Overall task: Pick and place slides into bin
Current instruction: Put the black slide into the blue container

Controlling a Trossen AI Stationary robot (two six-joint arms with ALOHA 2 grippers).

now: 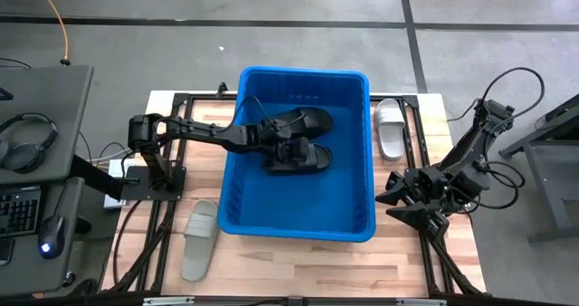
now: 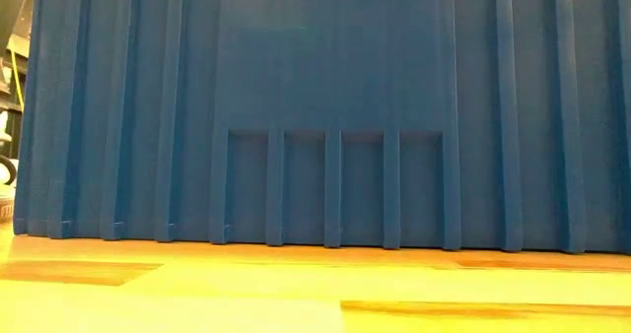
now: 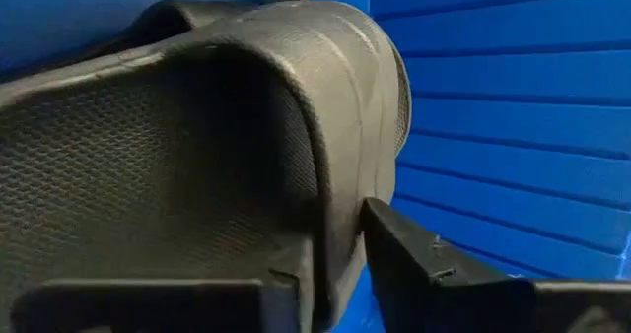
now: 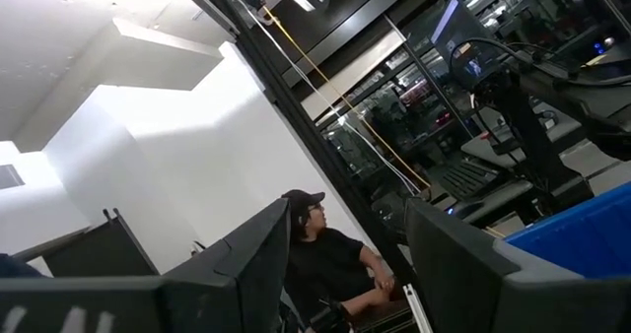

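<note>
The blue bin (image 1: 298, 217) stands mid-table and fills the low view (image 2: 325, 97). My left gripper (image 1: 274, 138) reaches into it from the left and is shut on a black slide (image 1: 306, 121). That slide fills the left wrist view (image 3: 197, 146). A second black slide (image 1: 303, 158) lies on the bin floor beside it. A white slide (image 1: 391, 128) lies on the table right of the bin. A grey slide (image 1: 200, 238) lies on the table at the bin's near left corner. My right gripper (image 1: 393, 194) is open and empty right of the bin; it also shows in the right wrist view (image 4: 345, 274). My left gripper pinches the black slide's wide strap at its side (image 3: 340, 239), where the strap curves down to the sole. One finger (image 3: 434, 269) is outside the strap, the other (image 3: 148, 303) on the footbed side. The fingers come from the table's left. Whether the slide rests on the bin floor does not show.
A side desk with headphones (image 1: 27, 138), a keyboard and a mouse stands left of the table. A person sits in the room beyond, seen in the right wrist view (image 4: 325, 249). Bare wood shows at the table's near edge (image 1: 298, 265).
</note>
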